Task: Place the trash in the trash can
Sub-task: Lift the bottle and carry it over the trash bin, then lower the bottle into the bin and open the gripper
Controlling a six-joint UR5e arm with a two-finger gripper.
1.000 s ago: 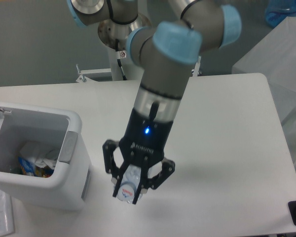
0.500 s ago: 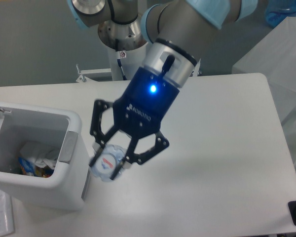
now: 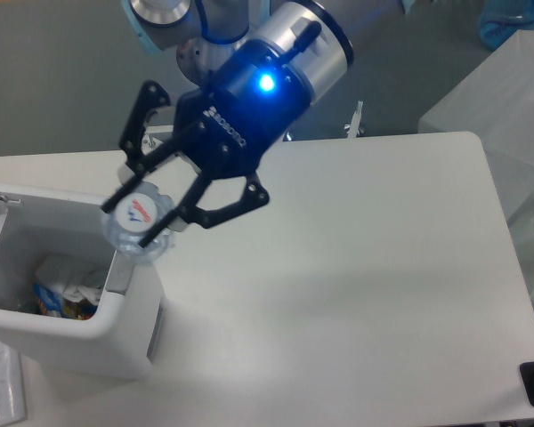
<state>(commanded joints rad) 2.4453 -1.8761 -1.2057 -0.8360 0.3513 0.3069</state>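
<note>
We saw the claw gripping the bottle above the bin's right rim, wrapper lying inside.

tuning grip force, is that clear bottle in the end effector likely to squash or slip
The bottle looks thin, clear and already crushed, so probably light and easily squashed further. Its smooth plastic may slip between the end effector fingers.

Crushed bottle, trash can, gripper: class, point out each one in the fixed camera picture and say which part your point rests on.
crushed bottle [image 3: 139, 222], fixed camera view, on its round printed end.
trash can [image 3: 116, 347], fixed camera view, on its white front wall.
gripper [image 3: 143, 224], fixed camera view, midway between the black fingertips.
</note>
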